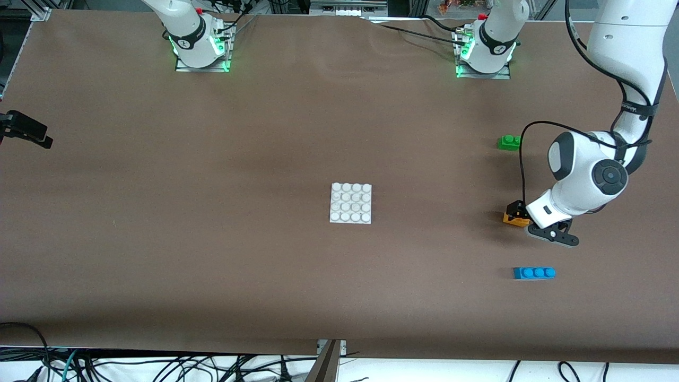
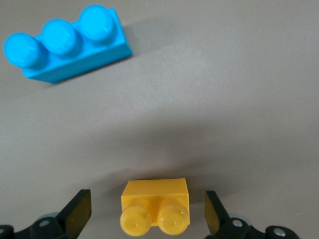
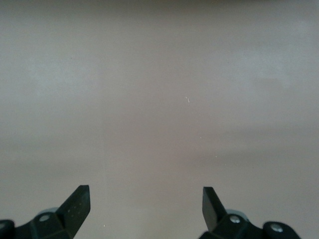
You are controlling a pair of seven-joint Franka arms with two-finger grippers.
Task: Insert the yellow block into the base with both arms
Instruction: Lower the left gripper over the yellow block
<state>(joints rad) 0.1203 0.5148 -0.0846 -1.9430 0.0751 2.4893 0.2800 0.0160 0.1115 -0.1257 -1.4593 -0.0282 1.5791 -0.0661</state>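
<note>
I have the left gripper [image 2: 147, 211] spread wide, fingers either side of the yellow block [image 2: 155, 209] on the table [image 1: 212, 254] near the left arm's end. The right gripper [image 3: 147, 209] hangs wide and empty; the base [image 1: 350, 203] sits mid-table.

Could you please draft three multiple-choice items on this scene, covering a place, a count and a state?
1. Where is the left pincer?
A. over the base
B. at the yellow block
C. at the green brick

2. How many studs does the blue brick have?
A. two
B. three
C. four

3. What is the state of the right pincer?
A. open, holding nothing
B. shut on a brick
C. shut on the base

Answers:
1 B: its fingers straddle the yellow block, apart from it.
2 B: three round studs show in a row.
3 A: only bare table shows between its spread fingers.
</note>
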